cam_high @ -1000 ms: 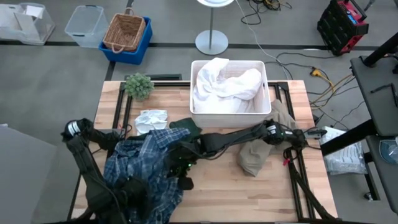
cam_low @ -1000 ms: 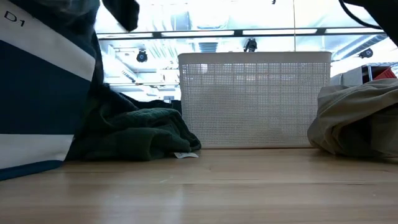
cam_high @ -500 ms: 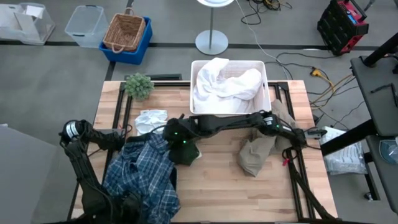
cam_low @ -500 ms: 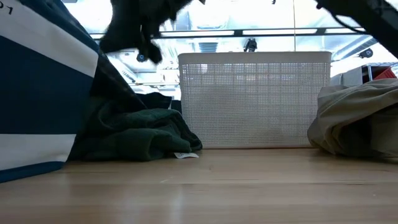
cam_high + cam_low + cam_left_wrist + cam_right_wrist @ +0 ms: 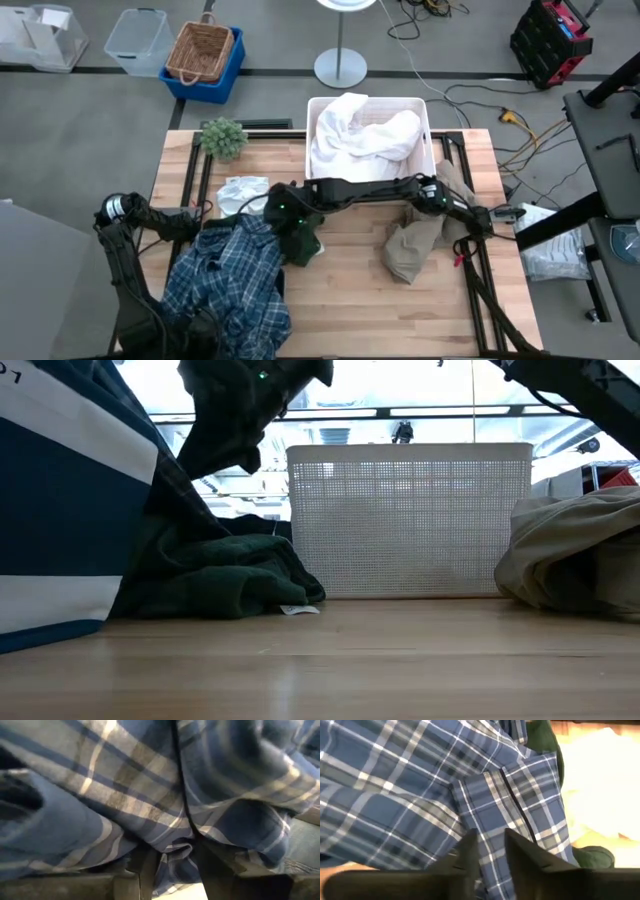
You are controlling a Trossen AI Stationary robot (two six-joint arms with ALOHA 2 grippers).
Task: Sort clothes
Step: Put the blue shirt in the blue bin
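Note:
The blue-and-white plaid shirt (image 5: pixel 228 285) lies spread over the table's near left, partly lifted. My left gripper (image 5: pixel 177 870) is above it, at the near edge of the high view, and shut on it. My right gripper (image 5: pixel 280 225) reaches in from the right to the shirt's far right corner and is opening above plaid cloth (image 5: pixel 490 847). A dark green garment (image 5: pixel 225 575) lies on the table under that gripper. A small white cloth (image 5: pixel 243 192) lies behind the shirt. A khaki garment (image 5: pixel 412 248) lies at the right. White clothes (image 5: pixel 362 135) fill the bin. My left gripper pinches a bunched fold of the plaid shirt (image 5: pixel 176 851) between its two fingers; the cloth drapes around the gripper and hides the rest. My right gripper is part open above the plaid cloth by the shirt's buttoned front strip (image 5: pixel 492 837), coming from above; how many layers it holds, if any, I cannot tell.
The white plastic bin (image 5: pixel 432 170) stands at the far middle, and a small green plant (image 5: pixel 222 137) at the far left. Bare wood (image 5: pixel 350 300) lies between the shirt and the khaki garment. Blue and white cloth (image 5: pixel 60 510) fills the low view's left.
My right gripper has gone from the near middle of the table toward the far edge and has come down. The plaid shirt is spread about as it was a second ago.

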